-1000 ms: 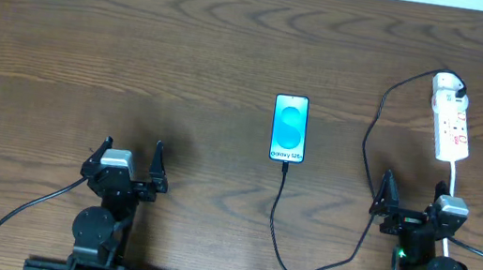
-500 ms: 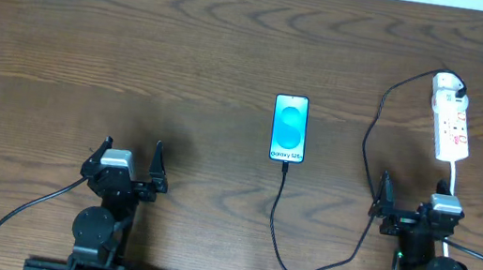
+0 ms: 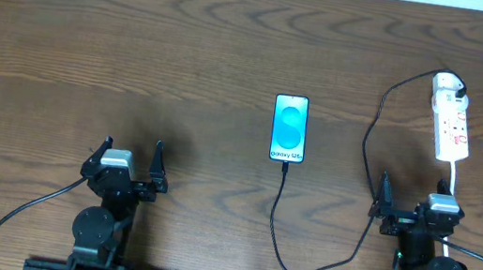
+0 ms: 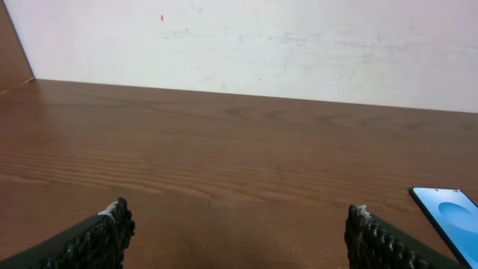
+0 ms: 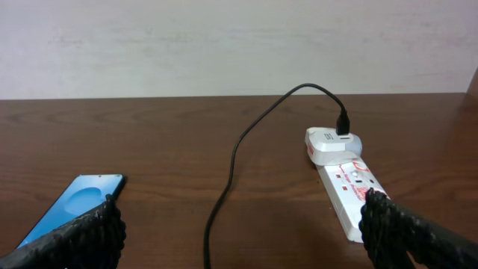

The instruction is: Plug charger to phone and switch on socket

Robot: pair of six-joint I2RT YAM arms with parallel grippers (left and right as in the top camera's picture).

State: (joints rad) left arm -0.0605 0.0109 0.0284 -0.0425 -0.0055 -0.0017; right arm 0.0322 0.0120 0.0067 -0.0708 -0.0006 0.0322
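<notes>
The charger (image 5: 232, 164) meets the near end of the phone (image 3: 289, 128) at mid-table, and its adapter sits in the socket (image 3: 452, 127) far right, so plugging looks done. The left gripper (image 3: 131, 156) and right gripper (image 3: 410, 201) rest spread and empty. Whether the switch is on cannot be told; pressing it likely falls to the right gripper.
</notes>
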